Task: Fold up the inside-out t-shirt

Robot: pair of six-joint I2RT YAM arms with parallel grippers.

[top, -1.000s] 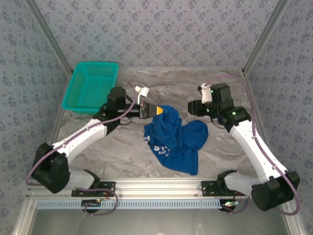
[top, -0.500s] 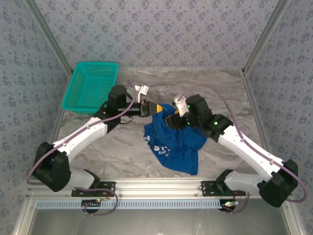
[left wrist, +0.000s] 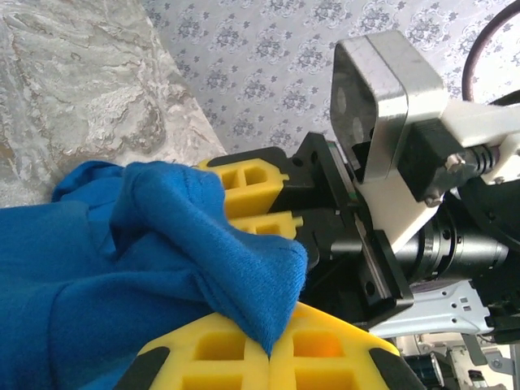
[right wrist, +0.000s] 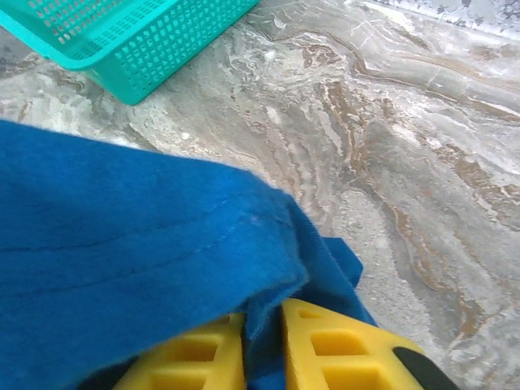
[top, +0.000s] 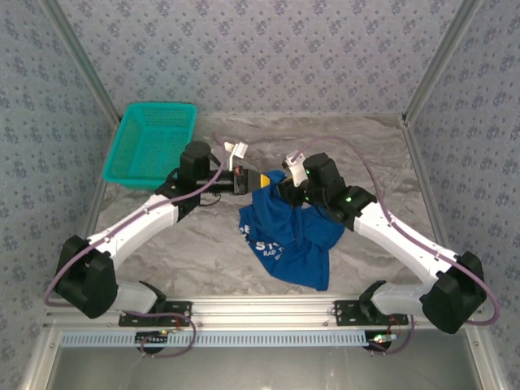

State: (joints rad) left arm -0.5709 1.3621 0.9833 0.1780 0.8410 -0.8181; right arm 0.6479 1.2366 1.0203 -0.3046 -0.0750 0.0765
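The inside-out t-shirt (top: 288,236), royal blue with a pale print, lies bunched at the table's middle. Its far edge is lifted between both grippers. My left gripper (top: 265,180) reaches in from the left, and its yellow fingers are shut on a fold of the cloth (left wrist: 122,268). In the left wrist view the fabric tip is pinched at my left gripper (left wrist: 269,357). My right gripper (top: 282,193) meets it from the right, close beside it. In the right wrist view my right gripper (right wrist: 262,333) is closing on a hem of the t-shirt (right wrist: 122,244). The cloth hides only the left fingertip.
A teal mesh basket (top: 150,142) stands at the far left, also seen at the top left as the basket (right wrist: 138,32) in the right wrist view. Bare marble table (top: 187,244) lies left of the shirt and to the far right. Metal frame posts border the sides.
My right arm swung left from the table's right side to the shirt's far edge and is closing its fingers on the cloth. My left gripper kept its hold and place.
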